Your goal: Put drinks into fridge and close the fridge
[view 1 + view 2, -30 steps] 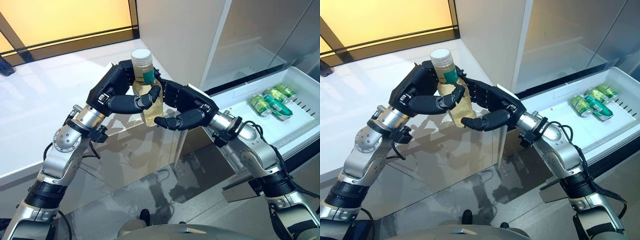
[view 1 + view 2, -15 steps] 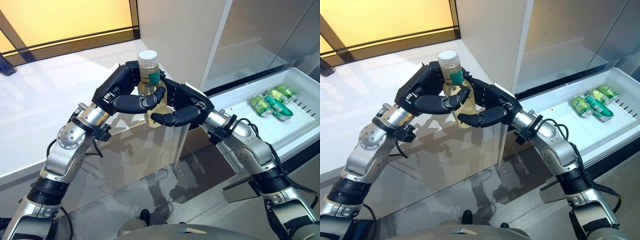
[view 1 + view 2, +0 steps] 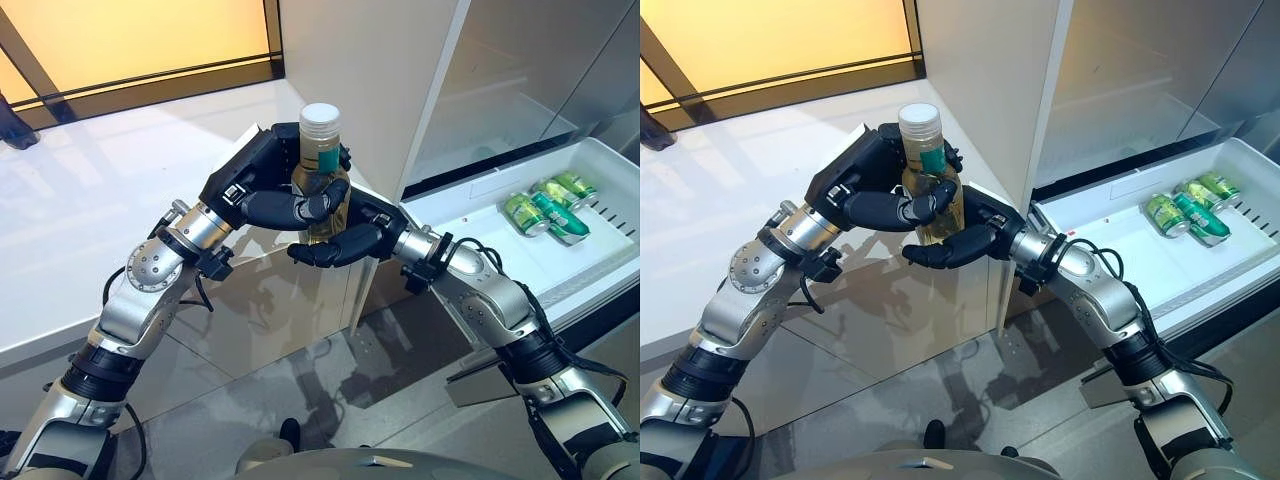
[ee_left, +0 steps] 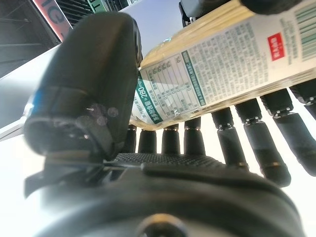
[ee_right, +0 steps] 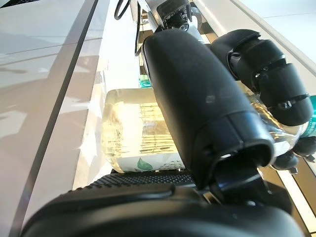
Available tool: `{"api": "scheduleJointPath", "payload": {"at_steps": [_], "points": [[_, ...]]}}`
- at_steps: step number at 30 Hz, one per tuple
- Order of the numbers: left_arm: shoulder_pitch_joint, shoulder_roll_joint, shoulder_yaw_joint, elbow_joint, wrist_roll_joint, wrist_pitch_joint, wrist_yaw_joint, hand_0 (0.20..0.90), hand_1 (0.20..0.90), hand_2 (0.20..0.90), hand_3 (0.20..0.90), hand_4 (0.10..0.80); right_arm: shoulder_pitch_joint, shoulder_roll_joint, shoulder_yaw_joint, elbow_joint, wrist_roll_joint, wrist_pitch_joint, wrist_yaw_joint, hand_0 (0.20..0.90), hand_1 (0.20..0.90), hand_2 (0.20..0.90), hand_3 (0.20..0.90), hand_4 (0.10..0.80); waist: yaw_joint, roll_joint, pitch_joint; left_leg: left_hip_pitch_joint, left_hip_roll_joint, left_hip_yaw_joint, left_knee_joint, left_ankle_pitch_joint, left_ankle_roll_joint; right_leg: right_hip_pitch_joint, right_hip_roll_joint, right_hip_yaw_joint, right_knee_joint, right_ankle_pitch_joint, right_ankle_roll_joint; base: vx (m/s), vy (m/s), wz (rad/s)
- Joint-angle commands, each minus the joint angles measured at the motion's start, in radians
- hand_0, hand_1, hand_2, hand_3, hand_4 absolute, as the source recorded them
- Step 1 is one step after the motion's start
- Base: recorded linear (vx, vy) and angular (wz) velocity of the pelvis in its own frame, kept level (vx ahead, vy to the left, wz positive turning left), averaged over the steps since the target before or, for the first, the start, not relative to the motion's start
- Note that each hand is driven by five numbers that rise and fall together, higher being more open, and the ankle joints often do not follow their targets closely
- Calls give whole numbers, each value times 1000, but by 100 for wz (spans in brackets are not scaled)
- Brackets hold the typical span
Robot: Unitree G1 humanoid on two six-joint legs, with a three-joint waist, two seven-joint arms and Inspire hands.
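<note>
Your left hand (image 3: 262, 190) is gripping the upright bottle (image 3: 321, 175), your right hand still open at it, beside the open fridge drawer (image 3: 600, 262).

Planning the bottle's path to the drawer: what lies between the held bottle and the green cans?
In the left eye view, the right hand, the bare white drawer floor, then the cans; bottle.

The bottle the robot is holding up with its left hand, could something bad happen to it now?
Maybe. Only the left hand grips the bottle in mid-air; if that hand lets go badly, it could fall. The fridge wall stands close beside it and could get bumped. Cans already lie in the drawer, so space matters.
</note>
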Motion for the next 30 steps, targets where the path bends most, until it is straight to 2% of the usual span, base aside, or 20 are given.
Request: {"api": "scheduleJointPath", "payload": {"at_steps": [1,2,3,4,5,6,17,18,19,20,30], "points": [[-225,-52,3,-128,-109,-122,25,300,300,300,200,100,-143,84,37,-43,76,-74,25,900,900,900,900,800,-5,-4,-128,27,-46,-48,1,-93,23,-50,-25,7,24,49,60,0,0,0],[-226,-53,2,-127,-111,-121,23,300,300,300,200,100,-144,85,39,-45,71,-79,20,900,900,900,900,800,-5,-4,-128,27,-45,-48,1,-93,23,-50,-25,7,24,49,60,0,0,0],[-225,-54,2,-127,-110,-120,21,300,300,300,200,100,-146,83,38,-46,70,-83,16,811,811,811,796,696,-5,-4,-129,27,-45,-47,1,-93,23,-50,-25,7,24,49,60,0,0,0],[-221,-53,2,-126,-112,-123,17,300,300,300,200,100,-148,84,36,-46,73,-87,15,526,526,526,464,364,-5,-3,-129,27,-45,-48,1,-93,23,-51,-25,8,25,50,59,0,0,0],[-221,-53,2,-128,-112,-121,17,300,300,300,200,100,-147,85,37,-48,66,-94,10,526,526,526,464,364,-4,-3,-128,27,-45,-47,1,-92,23,-51,-25,8,24,50,59,0,0,0],[-220,-52,3,-129,-114,-119,15,300,300,300,200,100,-148,83,36,-48,72,-94,13,300,300,300,200,100,-4,-3,-128,27,-45,-47,1,-92,23,-50,-25,8,24,50,60,0,0,0],[-225,-46,13,-126,-99,-115,35,300,300,300,200,100,-163,84,30,-51,78,-103,-6,300,300,300,200,100,-3,-3,-127,26,-44,-46,1,-92,23,-51,-23,8,23,51,58,0,0,0],[-224,-45,13,-125,-98,-115,37,364,364,364,274,174,-163,83,29,-52,78,-104,-7,300,300,300,200,100,-3,-3,-127,26,-44,-46,1,-92,23,-51,-23,8,22,51,58,0,0,0],[-222,-45,16,-124,-96,-114,37,592,592,592,540,440,-162,81,26,-52,80,-109,-6,300,300,300,200,100,-3,-3,-127,26,-44,-46,1,-92,23,-51,-23,8,22,52,59,0,0,0],[-221,-43,17,-122,-93,-114,39,900,900,900,900,800,-163,80,25,-51,81,-112,-8,300,300,300,200,100,-3,-3,-126,26,-44,-46,1,-91,23,-51,-23,9,22,52,58,0,0,0],[-209,-17,51,-101,-52,-104,93,900,900,900,900,800,-179,60,-19,-59,77,-155,-46,300,300,300,200,100,-2,-3,-129,25,-44,-47,1,-91,24,-49,-21,10,20,53,58,0,0,0]]}}
